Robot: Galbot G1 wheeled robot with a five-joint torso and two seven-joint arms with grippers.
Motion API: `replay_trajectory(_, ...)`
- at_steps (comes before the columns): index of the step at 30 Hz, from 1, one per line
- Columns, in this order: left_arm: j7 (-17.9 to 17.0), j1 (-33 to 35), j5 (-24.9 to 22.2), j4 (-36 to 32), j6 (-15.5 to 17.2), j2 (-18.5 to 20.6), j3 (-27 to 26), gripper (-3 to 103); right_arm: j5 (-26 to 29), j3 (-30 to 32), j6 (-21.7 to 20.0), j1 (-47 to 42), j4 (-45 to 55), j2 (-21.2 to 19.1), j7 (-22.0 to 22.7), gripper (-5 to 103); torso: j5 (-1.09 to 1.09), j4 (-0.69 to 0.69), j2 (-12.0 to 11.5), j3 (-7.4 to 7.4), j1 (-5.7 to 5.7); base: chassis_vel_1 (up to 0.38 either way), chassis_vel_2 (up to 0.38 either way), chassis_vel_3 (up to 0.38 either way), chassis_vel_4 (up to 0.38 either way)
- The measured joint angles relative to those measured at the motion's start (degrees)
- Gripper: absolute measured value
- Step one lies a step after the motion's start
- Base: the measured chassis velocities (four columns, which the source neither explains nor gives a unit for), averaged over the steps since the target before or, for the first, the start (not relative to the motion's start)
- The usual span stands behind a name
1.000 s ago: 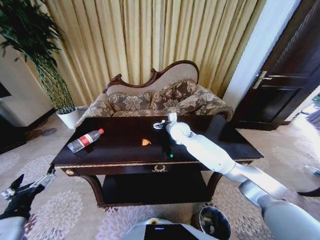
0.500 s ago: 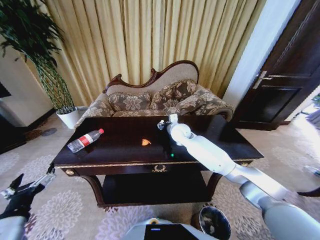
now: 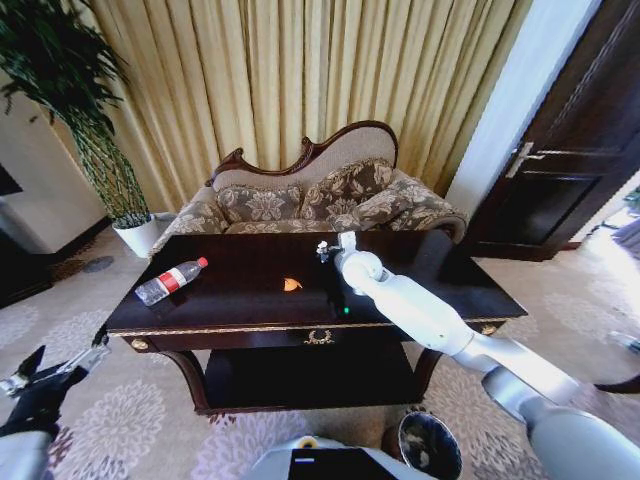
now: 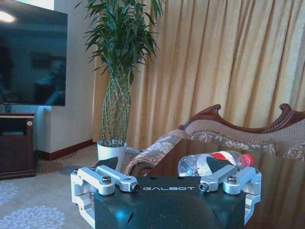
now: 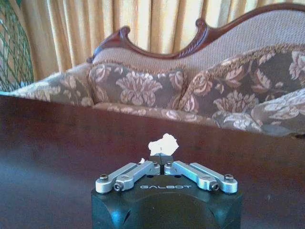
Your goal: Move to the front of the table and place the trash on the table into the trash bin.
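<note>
Farthest left in our head view, our left gripper [image 3: 52, 366] hangs low beside the surface's [image 3: 420, 270] left end, above the carpet, its jaws apart and holding nothing. In its wrist view the same gripper [image 4: 167, 179] looks across the surface's corner at the bottle [image 4: 212, 163].

On the surface's left part lies the bottle [image 3: 169, 280], on its side, red cap toward the sofa [image 3: 320, 195]. Further right, near the middle, sits the orange scrap [image 3: 291, 284], well apart from the bottle.

Right of the scrap, our right arm reaches over the surface toward its far edge. Our right gripper [image 3: 325, 250] has its jaws closed on the white piece [image 3: 325, 243]. The right wrist view shows this clearly: the gripper [image 5: 162, 159] pinches the white piece [image 5: 163, 143], which stands up above the fingertips [image 5: 155, 160], off the surface.

The bin [image 3: 429, 446] stands on the carpet, in front of the surface's right leg.
</note>
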Motion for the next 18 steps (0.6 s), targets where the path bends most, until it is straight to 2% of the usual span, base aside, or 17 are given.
replay_trajectory(4, 0.0, -0.1, 0.0, 0.0, 0.0, 0.0, 0.1, 100, 0.3, 1.4, 0.3, 0.5, 1.7, -0.7, 0.2, 0, 0.0, 0.0, 0.0, 0.0, 0.0, 0.0, 0.0, 0.0, 0.0)
replay_trajectory(9, 0.0, -0.5, -0.2, 0.0, 0.0, 0.2, 0.2, 100, 0.5, 5.2, 1.2, 0.6, 6.2, -4.0, 0.3, 0, 0.0, 0.01, 0.0, 0.0, 0.0, 0.0, 0.0, 0.0, 0.0)
replay_trajectory(11, -0.1, -0.7, -0.6, 0.0, -0.1, 0.8, 0.1, 100, 0.4, 8.0, 2.1, -0.7, 9.3, -7.2, 0.1, 0, 0.0, 0.03, 0.0, 0.0, 0.0, 0.0, 0.0, 0.0, 0.0)
replay_trajectory(12, -0.1, -0.7, -0.6, 0.0, -0.1, 0.8, 0.1, 100, 0.4, 8.0, 2.1, -0.7, 9.3, -7.2, 0.1, 0, 0.0, 0.03, 0.0, 0.0, 0.0, 0.0, 0.0, 0.0, 0.0)
replay_trajectory(13, -0.1, -1.0, -0.9, 0.0, -0.1, 1.5, 0.1, 100, 0.4, 10.9, 2.7, -3.0, 12.1, -10.0, -0.8, 0, 0.0, 0.0, 0.0, 0.0, 0.0, 0.0, 0.0, 0.0, 0.0)
replay_trajectory(14, -0.1, -1.0, -0.9, 0.0, -0.1, 1.5, 0.1, 100, 0.4, 10.9, 2.7, -3.0, 12.1, -10.0, -0.8, 0, 0.0, 0.0, 0.0, 0.0, 0.0, 0.0, 0.0, 0.0, 0.0)
replay_trajectory(17, -0.1, -2.1, -1.9, 0.0, 0.0, 4.4, 0.0, 100, -0.8, 21.0, 4.3, -12.7, 19.5, -17.9, -4.2, 0, 0.0, -0.03, 0.0, 0.0, 0.0, 0.0, 0.0, 0.0, 0.0)
replay_trajectory(18, -0.1, -2.1, -1.9, 0.0, 0.0, 4.4, 0.0, 100, -0.8, 21.0, 4.3, -12.7, 19.5, -17.9, -4.2, 0, 0.0, -0.03, 0.0, 0.0, 0.0, 0.0, 0.0, 0.0, 0.0)
